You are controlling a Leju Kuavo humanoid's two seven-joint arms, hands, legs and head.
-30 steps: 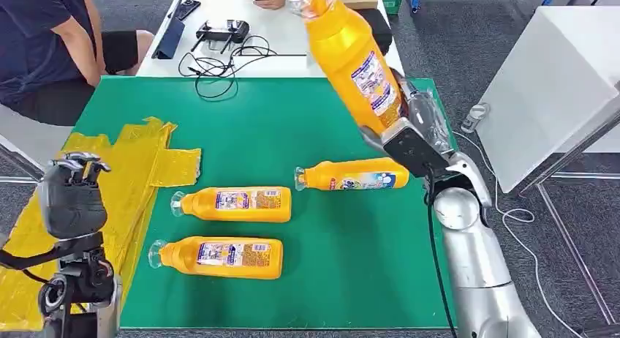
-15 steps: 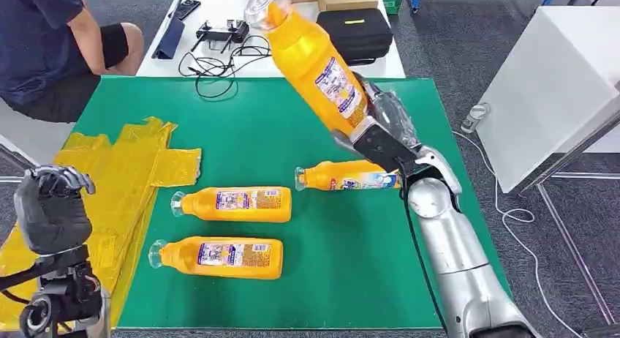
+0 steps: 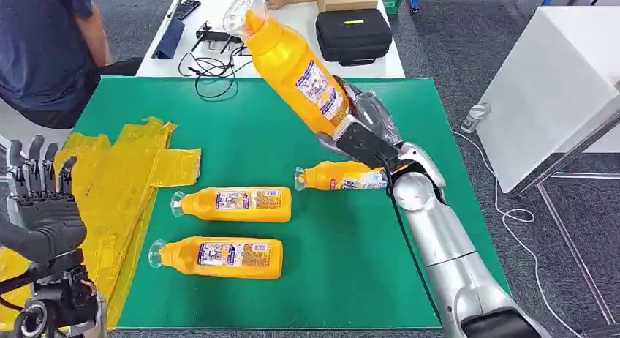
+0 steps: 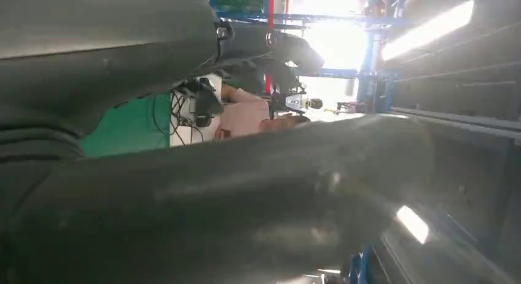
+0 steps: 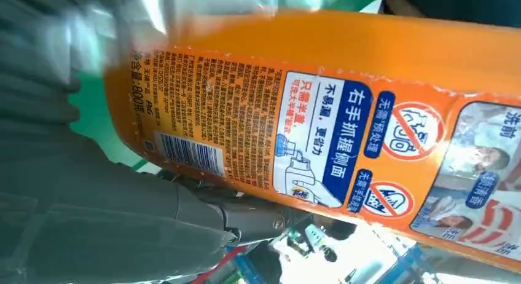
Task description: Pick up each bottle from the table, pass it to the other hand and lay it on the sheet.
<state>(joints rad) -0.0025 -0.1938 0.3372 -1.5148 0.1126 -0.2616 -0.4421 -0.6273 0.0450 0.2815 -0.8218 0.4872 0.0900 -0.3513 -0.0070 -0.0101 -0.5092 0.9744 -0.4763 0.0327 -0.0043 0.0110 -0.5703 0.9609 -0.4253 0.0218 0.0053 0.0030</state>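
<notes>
My right hand [image 3: 365,129] grips the base of an orange bottle [image 3: 292,64] and holds it high over the green table, neck tilted up to the far left; its label [image 5: 344,142] is close in the right wrist view. Three more orange bottles lie on the green mat: one [image 3: 343,176] just below my right forearm, one [image 3: 234,204] in the middle, one [image 3: 218,257] nearer me. The yellow sheet [image 3: 117,184] covers the table's left edge. My left hand [image 3: 40,203] is raised at the near left with fingers spread, holding nothing.
A person in dark clothes [image 3: 44,45] sits at the far left. Behind the green mat, a white table [image 3: 292,27] carries cables, a black case [image 3: 354,32] and a cardboard box. A white cabinet [image 3: 556,82] stands to the right.
My right arm has moved the held bottle slightly leftward over the table. My left hand has gone from curled to spread, with the fingers pointing up.
</notes>
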